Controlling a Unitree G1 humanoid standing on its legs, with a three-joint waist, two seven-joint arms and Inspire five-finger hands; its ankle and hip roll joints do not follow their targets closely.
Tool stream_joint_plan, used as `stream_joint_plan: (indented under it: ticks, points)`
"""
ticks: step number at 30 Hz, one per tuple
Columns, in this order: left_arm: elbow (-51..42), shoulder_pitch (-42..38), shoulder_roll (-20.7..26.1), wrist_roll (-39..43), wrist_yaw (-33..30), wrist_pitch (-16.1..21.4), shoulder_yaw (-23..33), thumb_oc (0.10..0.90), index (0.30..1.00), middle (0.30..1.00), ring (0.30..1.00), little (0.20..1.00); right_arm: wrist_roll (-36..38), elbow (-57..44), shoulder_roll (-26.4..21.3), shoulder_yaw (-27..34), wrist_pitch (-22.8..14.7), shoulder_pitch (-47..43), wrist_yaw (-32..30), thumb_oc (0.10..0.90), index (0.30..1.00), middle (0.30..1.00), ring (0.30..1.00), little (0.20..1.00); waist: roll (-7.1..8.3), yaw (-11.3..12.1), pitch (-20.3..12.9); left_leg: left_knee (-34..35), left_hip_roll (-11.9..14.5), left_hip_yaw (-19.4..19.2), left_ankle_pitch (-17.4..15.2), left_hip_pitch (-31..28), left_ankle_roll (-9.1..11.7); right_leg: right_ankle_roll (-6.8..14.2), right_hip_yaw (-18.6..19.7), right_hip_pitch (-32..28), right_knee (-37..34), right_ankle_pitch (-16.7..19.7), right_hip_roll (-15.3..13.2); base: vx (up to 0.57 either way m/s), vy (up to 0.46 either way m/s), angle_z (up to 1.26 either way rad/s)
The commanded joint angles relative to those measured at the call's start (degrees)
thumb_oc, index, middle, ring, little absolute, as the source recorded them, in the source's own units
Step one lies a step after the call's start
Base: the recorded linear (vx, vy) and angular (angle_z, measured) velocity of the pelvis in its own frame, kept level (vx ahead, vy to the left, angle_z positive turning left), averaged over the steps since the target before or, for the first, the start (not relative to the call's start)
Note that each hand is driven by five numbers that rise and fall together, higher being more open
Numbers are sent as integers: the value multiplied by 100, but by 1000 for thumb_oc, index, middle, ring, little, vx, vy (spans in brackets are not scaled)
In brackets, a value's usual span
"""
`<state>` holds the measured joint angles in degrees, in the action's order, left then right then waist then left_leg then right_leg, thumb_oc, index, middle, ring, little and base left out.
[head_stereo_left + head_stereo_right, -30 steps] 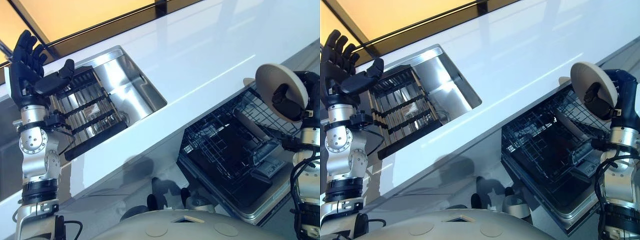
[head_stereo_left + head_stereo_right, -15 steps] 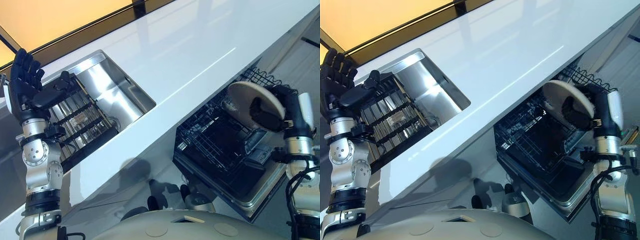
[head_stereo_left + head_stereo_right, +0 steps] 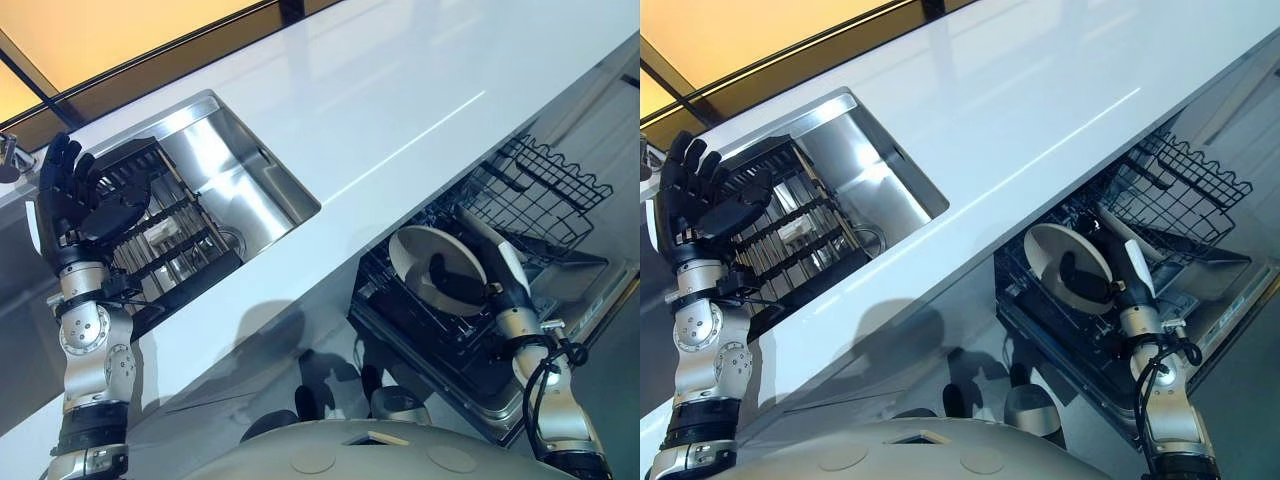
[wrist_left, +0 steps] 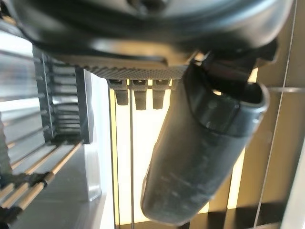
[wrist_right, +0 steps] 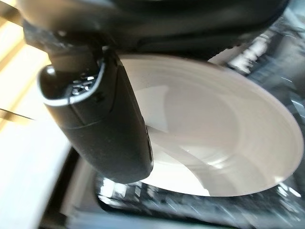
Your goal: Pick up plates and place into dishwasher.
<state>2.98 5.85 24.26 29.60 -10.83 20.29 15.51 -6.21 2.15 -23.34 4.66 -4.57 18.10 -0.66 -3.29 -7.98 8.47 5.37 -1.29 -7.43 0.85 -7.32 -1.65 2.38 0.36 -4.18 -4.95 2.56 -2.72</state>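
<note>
Plate (image 3: 436,269): round, white, glossy; right hand (image 3: 462,290) pinching it, wire rack (image 3: 540,190) behind.

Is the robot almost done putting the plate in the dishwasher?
Nearly. The right hand holds the white plate low over the dishwasher rack, thumb across its face, but has not let go. It must be set between the prongs and released. The left hand waits open by the drying rack in the sink.

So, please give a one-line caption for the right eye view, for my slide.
Right hand holds a white plate over the dishwasher's lower rack; left hand open above the sink.
</note>
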Motion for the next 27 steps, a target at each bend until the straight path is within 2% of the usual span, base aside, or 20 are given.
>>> stream_joint_plan:
  ticks: [1,8,9,10,11,14,17,20,23,27]
  points:
    - [-290,-313,429,0,-139,738,191,800,900,900,900,900,-498,78,-27,-118,70,-260,-625,100,300,300,300,200,-21,198,-210,-52,-410,-71,-556,75,-283,636,-223,757,956,-436,-152,-10,-30,13]
    - [-312,-447,402,-148,-267,485,-35,800,900,900,900,900,-969,1022,17,-591,685,-703,-1742,100,300,300,300,200,-63,441,-174,-49,-365,126,-503,63,-240,573,-433,575,922,-567,-148,3,-28,15]
    - [-322,-461,398,-156,-273,440,-50,800,900,900,900,900,-1011,1121,15,-631,750,-761,-1747,383,542,542,542,483,-74,467,-170,-50,-358,154,-496,60,-234,565,-458,548,917,-585,-152,-1,-25,15]
    - [-363,-460,411,-154,-287,373,-64,800,900,900,900,900,-908,1114,1,-664,831,-818,-1727,800,900,900,900,900,-83,496,-160,-46,-354,192,-492,47,-226,562,-485,522,914,-579,-162,5,-26,17]
    - [-385,-456,430,-137,-292,342,-71,800,900,900,900,900,-812,1069,-5,-671,825,-847,-1725,800,900,900,900,900,-83,506,-149,-45,-351,216,-491,36,-224,561,-500,510,916,-574,-168,9,-38,20]
    - [-394,-406,459,-122,-192,298,-25,800,900,900,900,900,-305,541,-16,-528,306,-948,-1933,800,900,900,900,900,-83,560,-134,-50,-327,286,-490,30,-223,545,-527,482,932,-599,-168,-6,-51,16]
    - [-314,-405,401,-108,-145,341,7,800,900,900,900,900,-189,-29,-8,-222,-324,-1103,-2172,800,900,900,900,900,-107,559,-127,-49,-317,312,-508,18,-229,524,-533,451,915,-626,-152,-13,-31,11]
    - [-279,-392,341,-64,-81,327,53,800,900,900,900,900,273,-513,-63,220,-1064,-1261,-2248,800,900,900,900,900,-119,538,-124,-62,-305,271,-534,2,-235,506,-537,420,890,-674,-130,-6,-7,1]
    - [-186,-383,299,15,27,365,101,800,900,900,900,900,1323,-680,-18,640,-1419,-1404,-2067,800,900,900,900,900,-105,506,-146,-71,-303,205,-560,-16,-233,503,-543,388,836,-676,-106,0,0,0]
    - [-80,-370,238,77,201,379,161,800,900,900,900,900,2082,-590,253,1037,-1639,-1393,-1896,800,900,900,900,900,-80,428,-199,-60,-292,116,-581,-43,-226,504,-513,340,753,-668,-74,13,-15,-6]
